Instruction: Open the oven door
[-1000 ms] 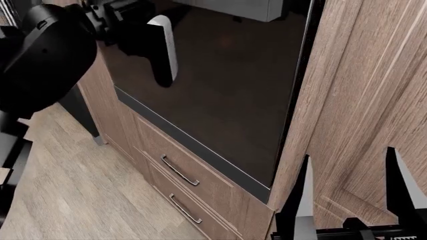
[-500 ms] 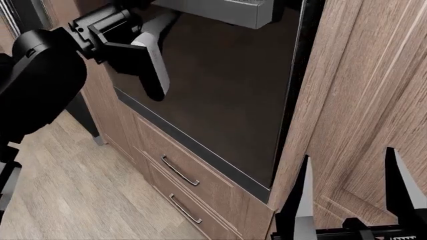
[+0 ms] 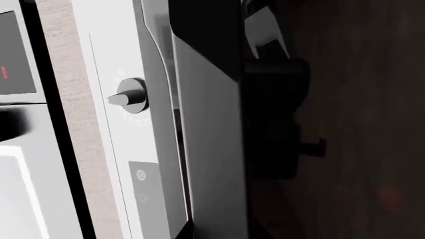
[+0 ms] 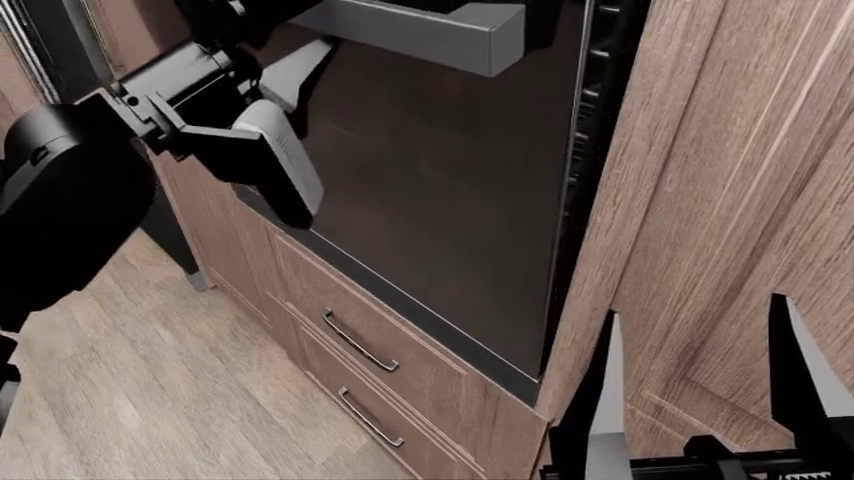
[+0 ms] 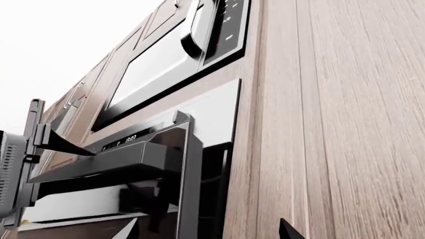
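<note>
Now 1 oven door [image 4: 454, 190] ajar, 2 drawers [image 4: 380, 360] below; left hand [image 4: 287, 120] hooks handle [image 4: 414, 30], right hand [image 4: 694, 380] apart.

Two wood-grain drawers [image 4: 358, 345], perhaps a microwave [image 5: 166, 64] above.

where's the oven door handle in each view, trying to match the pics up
Head view: the handle is the grey bar at top centre, above the oven door glass, with the left gripper reaching up at its left end.
Left wrist view: the grey bar runs lengthwise through the middle, between the control panel knob and the dark glass.
Right wrist view: the dark bar sits lower left.
Shared landmark: the door's dark glass panel.
</note>
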